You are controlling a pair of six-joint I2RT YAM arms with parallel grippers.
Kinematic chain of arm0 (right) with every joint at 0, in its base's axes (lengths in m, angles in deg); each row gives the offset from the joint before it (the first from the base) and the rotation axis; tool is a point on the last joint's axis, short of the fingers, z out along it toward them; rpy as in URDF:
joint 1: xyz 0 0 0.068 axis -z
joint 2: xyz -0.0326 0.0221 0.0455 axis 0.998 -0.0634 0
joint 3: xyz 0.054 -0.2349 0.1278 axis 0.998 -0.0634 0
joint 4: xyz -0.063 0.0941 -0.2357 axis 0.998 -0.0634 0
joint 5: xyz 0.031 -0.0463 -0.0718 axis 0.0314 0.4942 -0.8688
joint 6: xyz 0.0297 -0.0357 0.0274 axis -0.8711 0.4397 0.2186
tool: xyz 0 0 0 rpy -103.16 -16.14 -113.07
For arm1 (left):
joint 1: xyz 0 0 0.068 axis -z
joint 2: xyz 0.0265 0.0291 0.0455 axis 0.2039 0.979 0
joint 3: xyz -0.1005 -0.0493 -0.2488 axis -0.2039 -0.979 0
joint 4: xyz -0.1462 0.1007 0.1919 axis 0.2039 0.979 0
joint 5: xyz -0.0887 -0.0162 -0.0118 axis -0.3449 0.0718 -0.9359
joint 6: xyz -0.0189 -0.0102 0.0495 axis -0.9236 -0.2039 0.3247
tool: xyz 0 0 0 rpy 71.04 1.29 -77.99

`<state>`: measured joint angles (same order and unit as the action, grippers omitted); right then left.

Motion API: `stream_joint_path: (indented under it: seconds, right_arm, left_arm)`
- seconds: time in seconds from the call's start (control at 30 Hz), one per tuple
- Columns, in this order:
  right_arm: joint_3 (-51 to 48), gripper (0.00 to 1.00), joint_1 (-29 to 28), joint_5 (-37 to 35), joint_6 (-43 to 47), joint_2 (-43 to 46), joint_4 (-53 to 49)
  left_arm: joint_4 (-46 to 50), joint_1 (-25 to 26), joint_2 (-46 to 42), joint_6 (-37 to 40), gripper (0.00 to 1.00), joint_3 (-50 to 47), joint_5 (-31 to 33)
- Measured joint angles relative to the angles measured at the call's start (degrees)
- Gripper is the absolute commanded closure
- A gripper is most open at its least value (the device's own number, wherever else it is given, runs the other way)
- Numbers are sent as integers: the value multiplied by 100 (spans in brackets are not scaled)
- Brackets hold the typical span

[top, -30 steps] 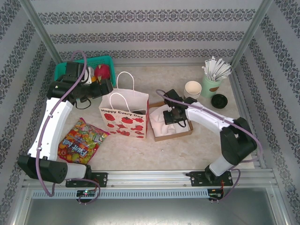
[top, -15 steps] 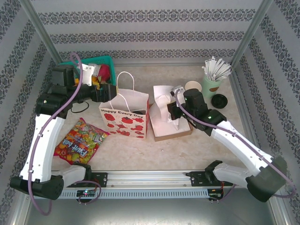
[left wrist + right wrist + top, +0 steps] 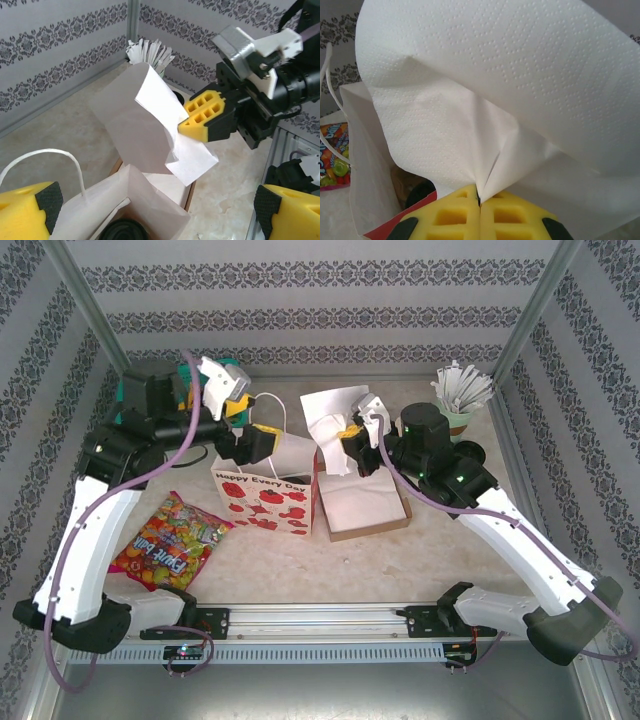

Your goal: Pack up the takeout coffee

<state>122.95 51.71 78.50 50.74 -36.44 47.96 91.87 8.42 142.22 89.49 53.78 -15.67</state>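
The right hand [image 3: 480, 199] is clenching a white napkin [image 3: 328, 418] at the gift bag's [image 3: 265, 495] 3 o'clock. The left hand [image 3: 250, 427] is hovering released above that bag, where the takeout coffee [image 3: 122, 231] is sitting inside.

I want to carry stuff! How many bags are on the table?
2. The flowered paper bag stands in the middle of the table; the colourful candy bag lies flat to its left, nearer the front. More could be hidden.

White napkin [image 3: 322, 412] in the way beside the open bag [image 3: 268, 495]
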Motion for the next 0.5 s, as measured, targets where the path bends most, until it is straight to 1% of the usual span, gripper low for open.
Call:
stream_joint_path:
  seconds: [0.17,0.33,0.5]
  right_arm:
    - [-247,100,0,0,31,79,-83]
    - [-452,100,0,2,9,197,-114]
    - [-511,100,0,87,4,271,-57]
  left_arm:
    - [-2,127,459,-413,5,160,177]
    - [48,463,1034,-1005,11,490,258]
    - [140,686,1786,-1526,23,1010,247]
